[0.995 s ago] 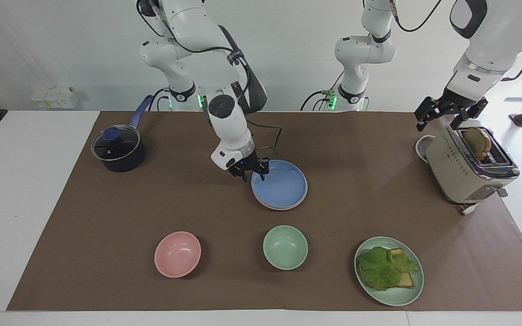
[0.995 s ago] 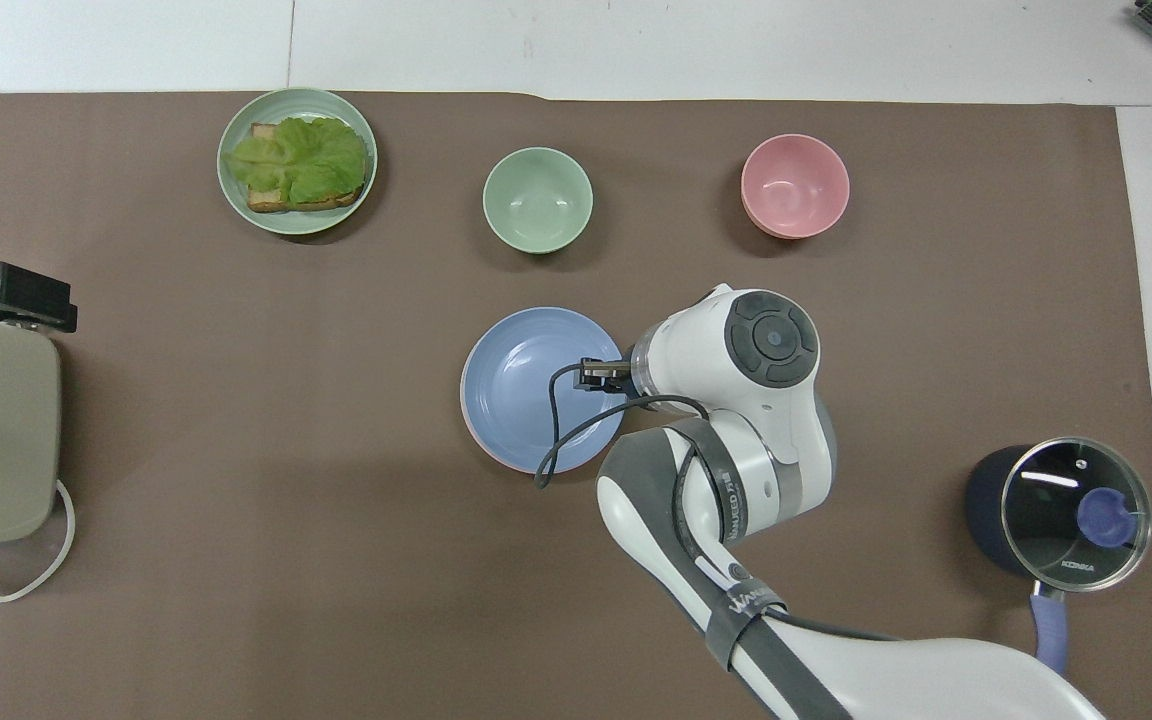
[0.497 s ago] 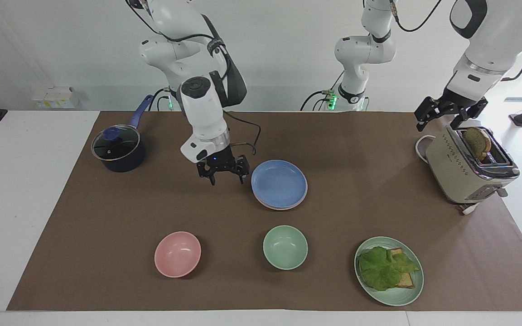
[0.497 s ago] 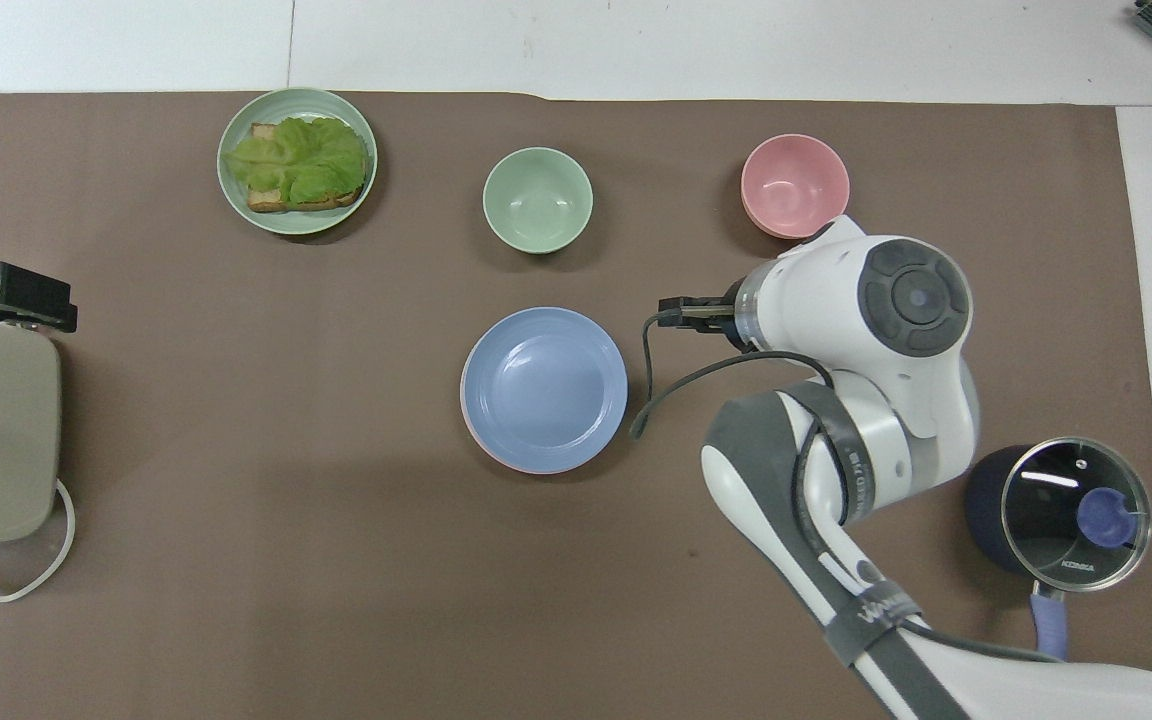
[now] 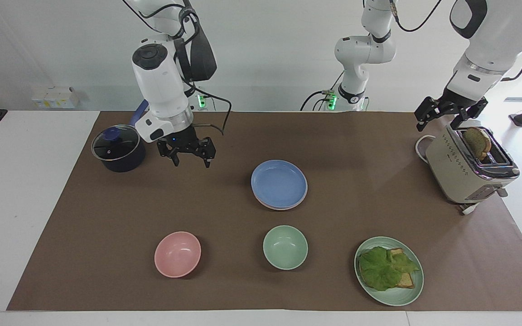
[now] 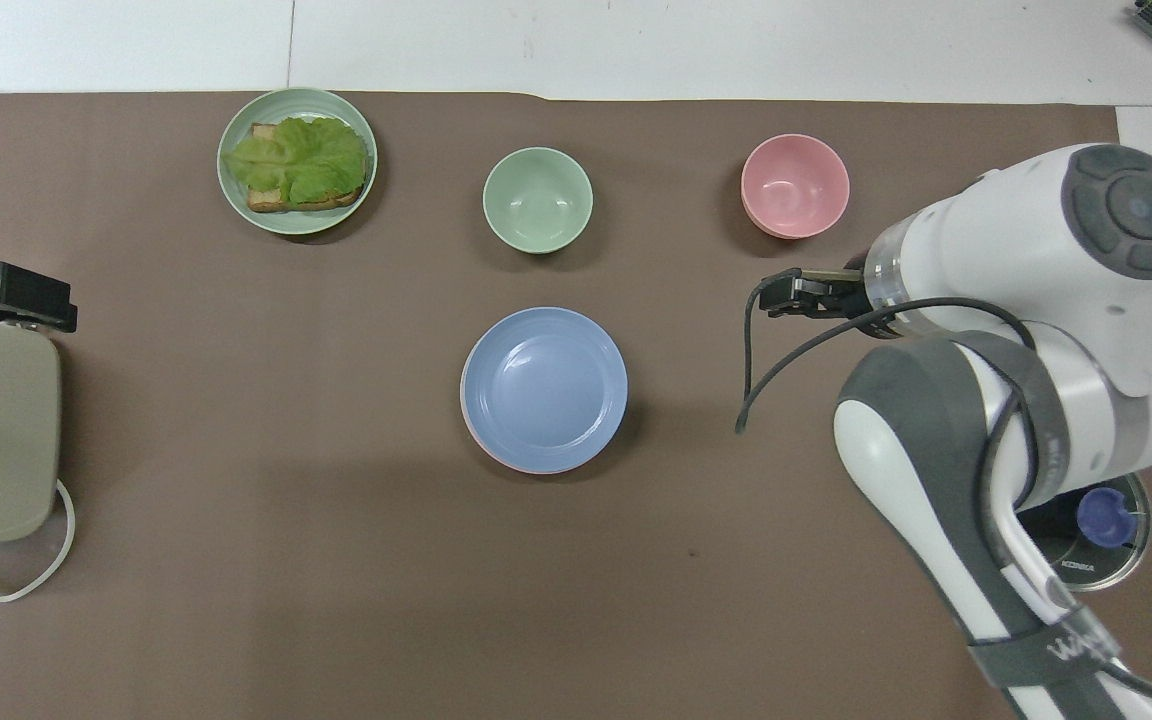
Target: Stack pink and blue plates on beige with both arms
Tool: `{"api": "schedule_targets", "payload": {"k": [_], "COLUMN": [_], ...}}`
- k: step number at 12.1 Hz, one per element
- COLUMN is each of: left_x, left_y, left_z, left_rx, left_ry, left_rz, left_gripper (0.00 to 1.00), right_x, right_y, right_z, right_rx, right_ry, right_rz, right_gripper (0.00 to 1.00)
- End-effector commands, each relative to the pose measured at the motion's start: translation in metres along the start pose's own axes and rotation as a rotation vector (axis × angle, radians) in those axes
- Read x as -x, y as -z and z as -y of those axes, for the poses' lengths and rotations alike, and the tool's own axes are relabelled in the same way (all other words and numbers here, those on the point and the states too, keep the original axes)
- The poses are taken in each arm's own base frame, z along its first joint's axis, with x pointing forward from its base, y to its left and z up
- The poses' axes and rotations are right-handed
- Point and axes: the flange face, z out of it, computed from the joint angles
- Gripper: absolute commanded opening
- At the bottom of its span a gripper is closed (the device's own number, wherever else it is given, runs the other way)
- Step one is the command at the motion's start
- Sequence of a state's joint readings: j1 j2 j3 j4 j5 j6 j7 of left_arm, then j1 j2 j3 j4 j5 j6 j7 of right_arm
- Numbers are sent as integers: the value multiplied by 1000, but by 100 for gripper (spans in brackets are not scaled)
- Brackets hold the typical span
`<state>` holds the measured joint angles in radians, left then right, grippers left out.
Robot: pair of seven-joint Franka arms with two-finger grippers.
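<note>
- Blue plate [image 5: 279, 182]: you see it mid-frame in the facing view, top of a stack; a pink plate's [image 5: 268, 204] rim peeks out under it. You cannot tell what lies beneath that.
- Near the robots: the pot [image 5: 118, 149] sits upper left in the facing view, the toaster [image 5: 467, 170] upper right.
- Right gripper [image 5: 191, 159]: you find it raised over the brown mat [image 5: 369, 149], between pot and stack, fingers spread, holding nothing.
- Left gripper [image 5: 442, 118]: it hangs over the toaster's end nearest the robots, fingers spread, empty; this arm waits.
- Farthest row, low in the facing view: pink bowl [image 5: 177, 254], green bowl [image 5: 285, 247], and green plate [image 5: 406, 292] with lettuce [image 5: 383, 268] on toast.
</note>
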<state>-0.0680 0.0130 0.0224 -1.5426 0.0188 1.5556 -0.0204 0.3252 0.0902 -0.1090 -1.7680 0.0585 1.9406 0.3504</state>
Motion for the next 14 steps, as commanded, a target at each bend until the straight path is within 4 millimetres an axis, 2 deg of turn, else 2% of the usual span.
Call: {"api": "schedule_targets", "payload": {"k": [1,6,10,12,14], "left_x": [4,4,4,4,4], "left_y": [5,5,5,5,5], "left_z": [1,1,1,1,1], "left_rx": [-6,-6,-6,-6,-6], "left_ry": [-4,-4,-4,-4,-4], "left_rz": [3,3,3,3,3], "left_gripper": [100,100,100,100,100], "right_x": [3,5,11,13,14], "right_y": [24,51,69,74,93], "right_z": [-36,-111,-158,-174,-174], "right_rx": [24,32,49,55,97], "right_ry": [13,21,32,45,61], "right_rz": [20,66,80,88,54], "right_gripper": [100,100,100,100,100]}}
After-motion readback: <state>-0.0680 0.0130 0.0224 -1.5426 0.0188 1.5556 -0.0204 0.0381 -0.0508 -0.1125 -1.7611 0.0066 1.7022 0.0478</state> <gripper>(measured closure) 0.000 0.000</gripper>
